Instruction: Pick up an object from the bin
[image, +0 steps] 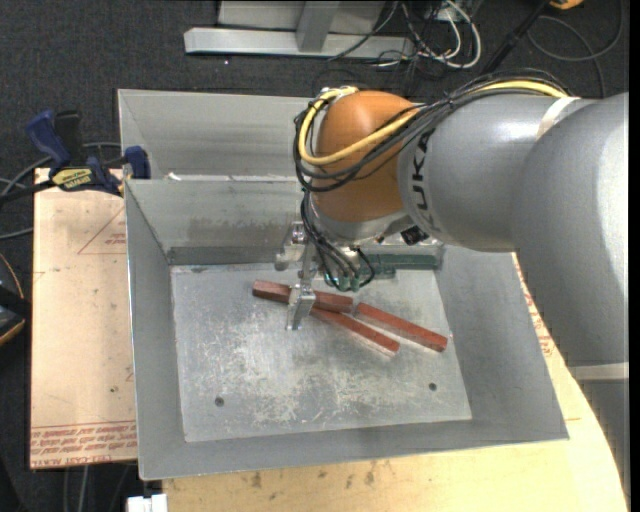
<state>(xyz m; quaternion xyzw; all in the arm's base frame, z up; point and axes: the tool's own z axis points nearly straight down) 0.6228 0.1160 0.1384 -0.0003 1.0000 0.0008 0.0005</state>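
Reddish-brown, flat and long: strips (385, 324) fanned on the floor of the grey metal bin (320, 400), near its middle and somewhat toward the back wall. Lowered right at the left strip (270, 291), just beside where it meets the others: the fingers (298, 316), crossing that strip's near edge, under the orange wrist cover (360, 150). Cannot tell whether spread or closed, nor whether anything is gripped.

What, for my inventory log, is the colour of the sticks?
The sticks are reddish brown; camera view.
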